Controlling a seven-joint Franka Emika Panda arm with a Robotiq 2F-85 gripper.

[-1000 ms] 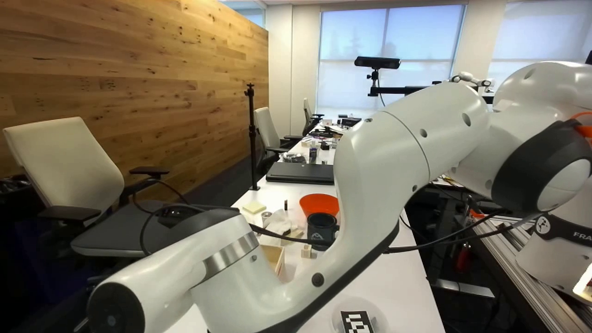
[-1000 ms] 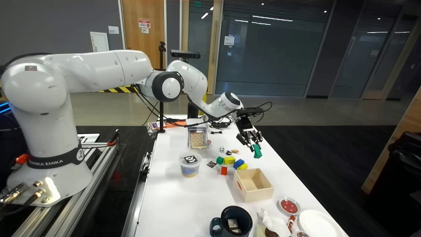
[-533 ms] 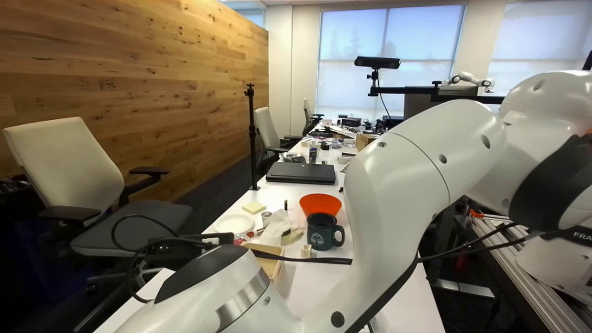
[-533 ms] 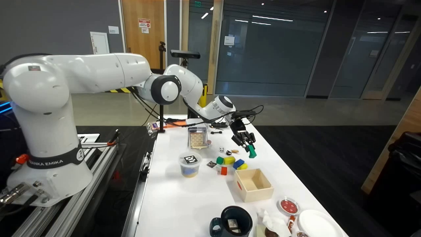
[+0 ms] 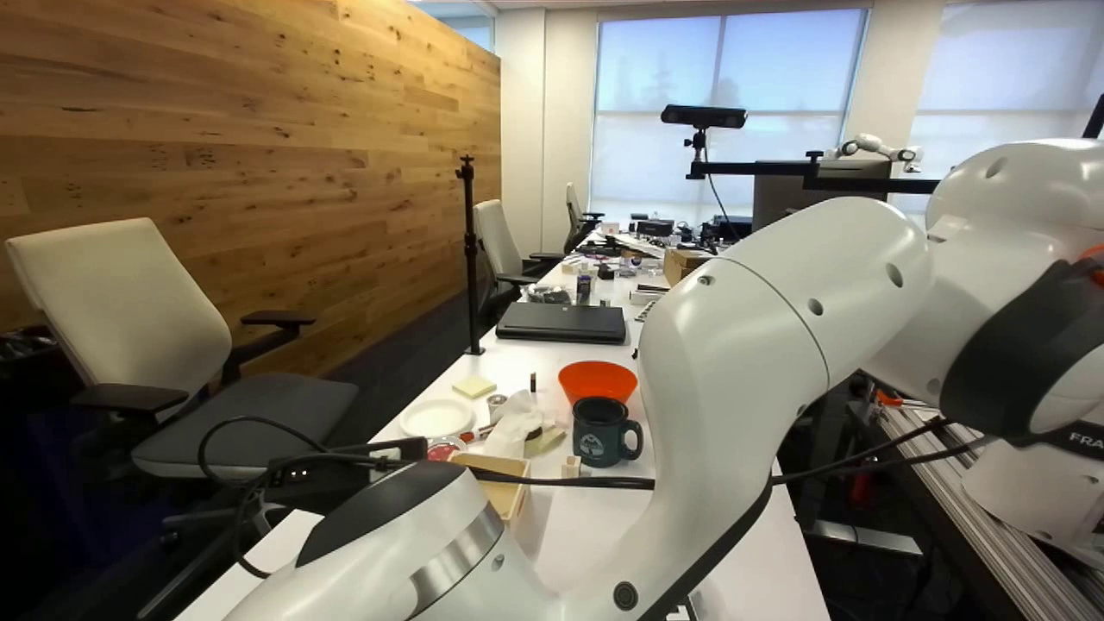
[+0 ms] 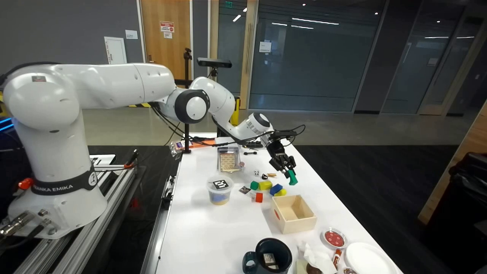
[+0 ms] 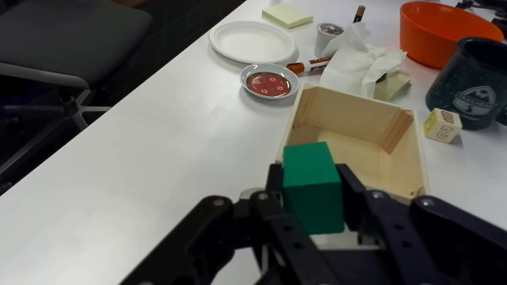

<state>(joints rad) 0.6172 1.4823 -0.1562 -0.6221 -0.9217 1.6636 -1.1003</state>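
My gripper (image 7: 311, 178) is shut on a green block (image 7: 313, 186), with one dark finger pressed to each side of it. The block juts out past the fingertips in the wrist view. In an exterior view the green block (image 6: 292, 178) hangs in the air above the table, tilted, at the end of the gripper (image 6: 288, 172). An open wooden box (image 7: 348, 109) lies just beyond the block in the wrist view; its near left part is hidden behind block and fingers. That wooden box (image 6: 300, 225) looks empty inside. The gripper itself is out of sight in an exterior view.
Loose blocks lie behind the box: red (image 6: 259, 197), blue (image 6: 276, 189), yellow (image 6: 265, 185), green (image 6: 254, 185). A lidded tub (image 6: 220, 196) stands beside them. Around the box are a letter cube (image 7: 441, 126), dark mug (image 7: 467, 85), orange bowl (image 7: 435, 39), small dish (image 7: 293, 88) and white plate (image 7: 253, 41).
The arm has come lower, and the gripper with the green block has shifted somewhat left and down in an exterior view. Its grip is unchanged, and the box has stayed put.
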